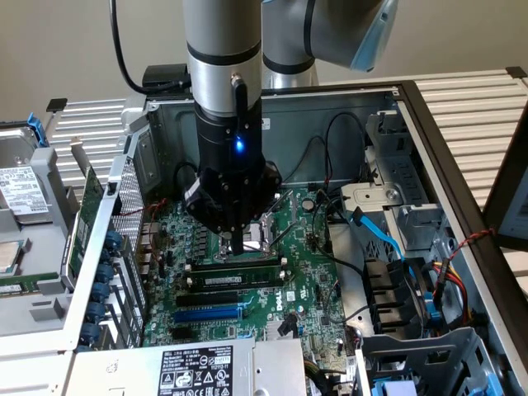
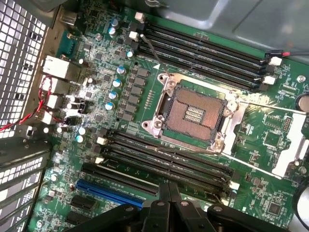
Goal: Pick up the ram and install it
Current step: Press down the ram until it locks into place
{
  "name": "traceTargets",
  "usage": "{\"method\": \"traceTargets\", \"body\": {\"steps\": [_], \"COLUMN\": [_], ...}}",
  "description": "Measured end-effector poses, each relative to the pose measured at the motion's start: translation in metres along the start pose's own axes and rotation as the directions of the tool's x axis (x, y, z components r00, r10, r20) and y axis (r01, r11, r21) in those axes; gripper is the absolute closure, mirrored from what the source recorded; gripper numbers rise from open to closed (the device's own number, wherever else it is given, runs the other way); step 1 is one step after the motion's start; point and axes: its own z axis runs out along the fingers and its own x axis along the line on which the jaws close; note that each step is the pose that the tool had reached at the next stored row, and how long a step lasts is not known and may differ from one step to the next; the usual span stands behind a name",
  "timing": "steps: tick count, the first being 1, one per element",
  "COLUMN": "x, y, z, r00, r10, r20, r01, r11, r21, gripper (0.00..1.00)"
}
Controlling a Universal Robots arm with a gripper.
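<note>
From my seat I see the arm reaching straight down into the opened computer case (image 1: 429, 140), its gripper (image 1: 238, 244) hanging low over the green motherboard (image 1: 305, 280). The fingers (image 2: 169, 191) are pressed together into one narrow tip, fully closed, with nothing between them.

The ram (image 1: 237, 275) lies in the memory slots (image 1: 235, 285) in front of the processor socket (image 1: 262, 231), a long stick with a pale label strip along it (the strip is about all I can make out of its face). The gripper's tip is just above, or touching, the stick's top edge near its middle; I cannot tell which from the exterior view.

Through the wrist camera I look down on the bare socket (image 2: 193, 113) with its metal frame, a bank of black slots (image 2: 203, 46) on its far side and another bank (image 2: 164, 162) on the near side, where the closed fingers point. The blue expansion slot (image 2: 108, 191) sits just beyond that near bank. Blue cables (image 1: 381, 235) run across the drive bay toward the exterior view's right.
</note>
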Motion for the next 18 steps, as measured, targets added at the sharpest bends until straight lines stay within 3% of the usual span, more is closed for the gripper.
{"method": "traceTargets", "body": {"steps": [3, 10, 14, 17, 18], "x": [0.0, 0.0, 0.0, -0.0003, -0.0003], "y": [0.0, 0.0, 0.0, -0.0001, -0.0001], "z": [0.0001, 0.0, 0.0, 0.0, 0.0], "r00": [0.9993, 0.9947, 0.9898, 0.9869, 0.9869], "r10": [0.036, 0.103, 0.142, 0.161, 0.161], "r20": [-0.0014, -0.0067, -0.0087, -0.0104, -0.0104], "r01": [-0.036, -0.102, -0.142, -0.16, -0.161], "r11": [0.9993, 0.9946, 0.9895, 0.9864, 0.9863], "r21": [0.0015, 0.0197, 0.0269, 0.037, 0.0374], "gripper": [0.9, 0.9, 0.9, 0.9, 0.9]}}
